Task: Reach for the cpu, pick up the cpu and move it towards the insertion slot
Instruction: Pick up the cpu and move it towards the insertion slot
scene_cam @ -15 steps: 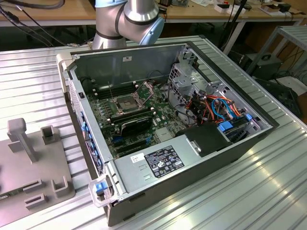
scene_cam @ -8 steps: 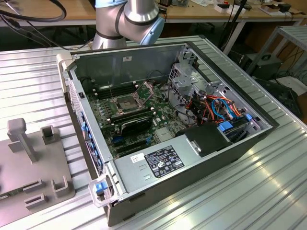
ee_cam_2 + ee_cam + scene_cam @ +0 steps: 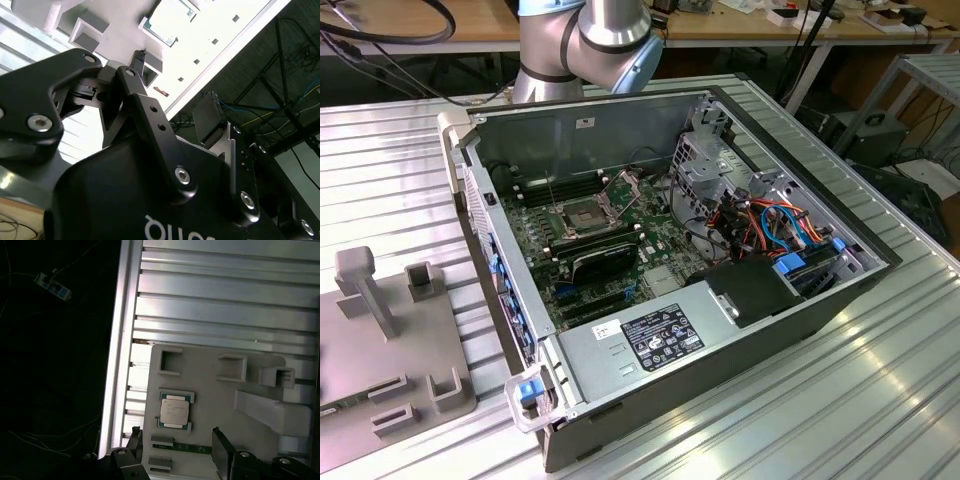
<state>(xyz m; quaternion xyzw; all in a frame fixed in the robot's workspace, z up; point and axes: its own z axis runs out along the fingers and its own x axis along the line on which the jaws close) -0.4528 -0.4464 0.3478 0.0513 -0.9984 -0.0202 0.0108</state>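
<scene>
The chip lies flat near the edge of the grey tray on the desk. The claw hangs near it, spread and empty. The chip looks thin, light and easily hurt; pinch its side edges.

A ribbed aluminium table stood brightly lit, a wooden workbench beyond it and a grey metal shelf at the exterior view's right. The floor beside it lay dark, a power strip on it.
</scene>
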